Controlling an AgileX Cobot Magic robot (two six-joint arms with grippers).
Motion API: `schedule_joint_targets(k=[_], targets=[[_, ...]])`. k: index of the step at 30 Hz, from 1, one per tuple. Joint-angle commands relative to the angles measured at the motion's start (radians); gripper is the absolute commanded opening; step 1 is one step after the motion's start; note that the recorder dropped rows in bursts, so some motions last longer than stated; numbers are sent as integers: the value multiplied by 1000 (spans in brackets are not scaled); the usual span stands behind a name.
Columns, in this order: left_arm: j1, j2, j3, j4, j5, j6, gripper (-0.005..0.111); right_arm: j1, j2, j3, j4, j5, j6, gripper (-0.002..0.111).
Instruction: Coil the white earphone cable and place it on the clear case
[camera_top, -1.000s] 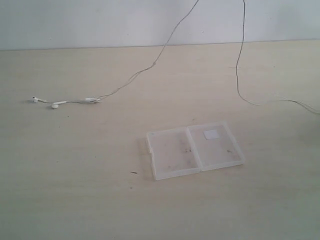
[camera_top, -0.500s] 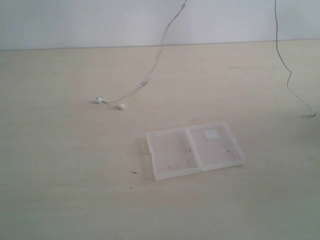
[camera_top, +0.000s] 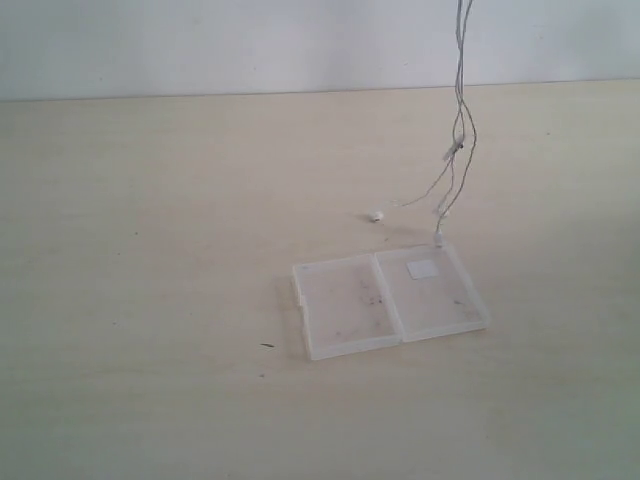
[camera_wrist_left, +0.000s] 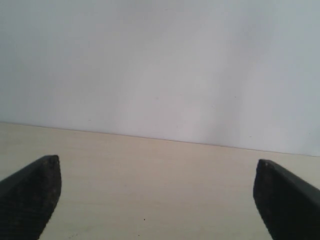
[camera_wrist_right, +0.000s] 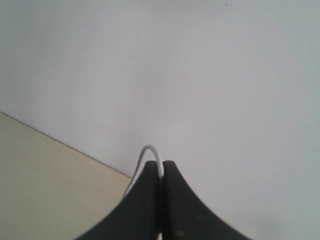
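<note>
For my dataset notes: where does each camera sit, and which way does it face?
Exterior: raised, looking down over the table at the clear case and hanging white earphone cable; no robot part shows.
Left wrist: behind wide-open left fingers, facing the wall across the table.
Right wrist: behind right fingers shut on the cable, facing the wall.
Shared: exterior and right wrist both show the cable.

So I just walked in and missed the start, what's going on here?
The right gripper is shut on the cable, which dangles with its lowest end at the far edge of the open case. One earbud lies on the table beyond the case. The left gripper is open and empty.
</note>
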Motion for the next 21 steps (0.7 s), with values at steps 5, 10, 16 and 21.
schedule_joint_targets(k=[5,10,16,21], targets=[[4,-6,3,8,-9,-2,105,1,-200,202,47,-285,138,0],[4,-6,3,8,-9,-2,105,1,-248,296,48,-347,157,0],[4,-6,3,8,-9,-2,105,1,-280,426,41,-461,186,0],[4,-6,3,8,-9,-2,105,1,-316,566,49,-640,228,0]])
